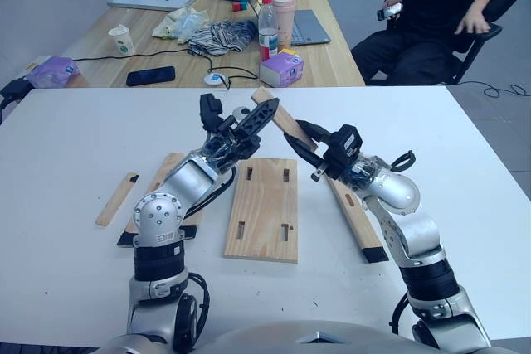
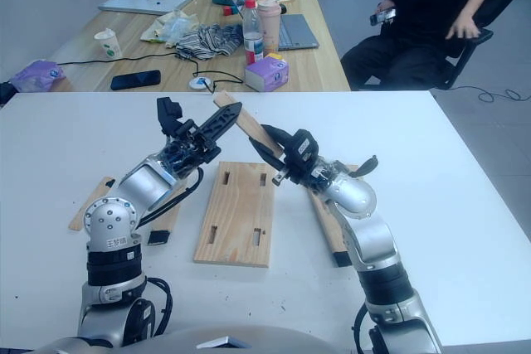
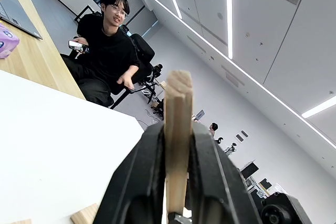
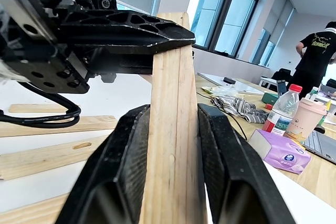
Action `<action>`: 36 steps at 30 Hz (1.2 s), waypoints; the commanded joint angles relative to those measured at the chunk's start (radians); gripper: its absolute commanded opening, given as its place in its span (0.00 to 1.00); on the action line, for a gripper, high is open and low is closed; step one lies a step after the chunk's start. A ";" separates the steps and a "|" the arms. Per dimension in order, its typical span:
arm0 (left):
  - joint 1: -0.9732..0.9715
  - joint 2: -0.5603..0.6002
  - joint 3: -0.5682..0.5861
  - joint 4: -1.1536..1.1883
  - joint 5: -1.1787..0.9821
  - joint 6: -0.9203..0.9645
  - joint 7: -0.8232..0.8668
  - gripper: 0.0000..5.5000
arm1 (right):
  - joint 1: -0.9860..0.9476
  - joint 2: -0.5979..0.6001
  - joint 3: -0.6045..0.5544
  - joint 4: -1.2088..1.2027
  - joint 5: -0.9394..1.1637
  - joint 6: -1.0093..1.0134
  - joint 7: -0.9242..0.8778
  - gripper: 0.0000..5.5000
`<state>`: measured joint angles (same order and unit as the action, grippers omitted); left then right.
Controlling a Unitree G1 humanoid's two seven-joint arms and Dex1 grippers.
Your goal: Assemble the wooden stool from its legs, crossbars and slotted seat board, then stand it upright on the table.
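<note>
Both my grippers hold one wooden crossbar raised at a slant above the white table. My left gripper is clamped on the crossbar close to its upper end, one finger on each flat face. My right gripper is closed around the same crossbar lower down, so the two sets of fingertips sit near one another. The slotted seat board lies flat on the table between my arms, its four slots facing up. A leg with a black foot lies on the table under my right arm. Another leg lies under my left arm, and a short crossbar lies just beyond it.
</note>
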<state>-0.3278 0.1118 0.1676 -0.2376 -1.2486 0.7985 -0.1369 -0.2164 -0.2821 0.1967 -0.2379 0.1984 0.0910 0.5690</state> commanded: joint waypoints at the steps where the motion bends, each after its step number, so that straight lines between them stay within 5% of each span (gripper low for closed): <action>1: -0.023 0.005 0.017 0.006 -0.006 -0.003 0.009 0.07 | -0.008 0.015 0.003 -0.016 0.022 0.020 0.008 0.23; 6: -0.032 0.042 0.039 0.035 0.094 -0.050 0.014 0.07 | 0.004 -0.017 -0.016 -0.002 0.023 0.045 0.015 0.42; 17: 0.181 0.295 0.199 0.001 0.406 -0.166 -0.042 0.07 | 0.093 -0.125 -0.139 0.090 -0.025 -0.022 0.008 0.42; 36: 0.335 0.238 0.173 0.130 0.608 -0.287 -0.124 0.07 | 0.116 -0.133 -0.131 0.098 -0.050 -0.025 0.012 0.42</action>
<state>-0.0124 0.3626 0.3494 -0.1369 -0.6669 0.5007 -0.2657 -0.1002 -0.4062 0.0658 -0.1452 0.1565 0.0699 0.5759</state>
